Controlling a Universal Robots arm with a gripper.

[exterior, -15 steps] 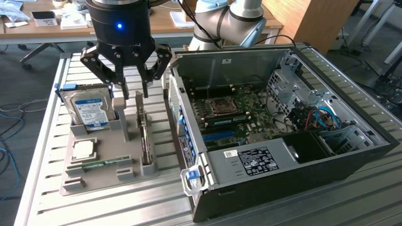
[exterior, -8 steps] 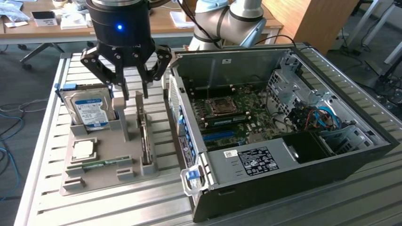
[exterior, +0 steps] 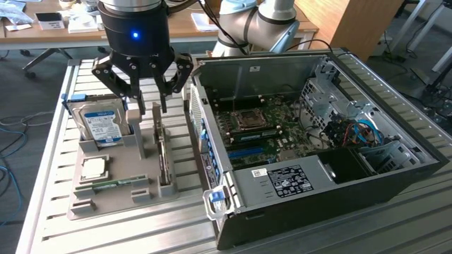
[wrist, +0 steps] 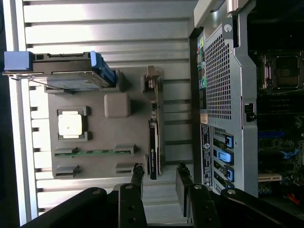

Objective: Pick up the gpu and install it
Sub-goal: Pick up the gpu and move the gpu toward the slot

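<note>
The gpu (exterior: pixel 164 159) stood on its edge in a slot of the grey tray (exterior: pixel 113 197), on the side of the tray nearest the case (exterior: pixel 395 174). It was not held. The end effector (exterior: pixel 150 103) hung just above the tray with its fingers part open and nothing between them. In the wrist view the card ran as a thin dark strip, and its end lay in line with the gap between the two fingertips (wrist: pixel 137 170).

The tray sat on the slatted metal counter (exterior: pixel 127 233), just beside the open case. A hard drive (exterior: pixel 103 124) with a blue-white label stood upright at the tray's far end, on the exterior view's left of the end effector. A square processor (exterior: pixel 93 168) lay flat in its own recess nearer the camera, and a narrow green memory stick (exterior: pixel 113 183) lay in the slot in front of that. Inside the case the motherboard (exterior: pixel 261 127) lay exposed.
</note>
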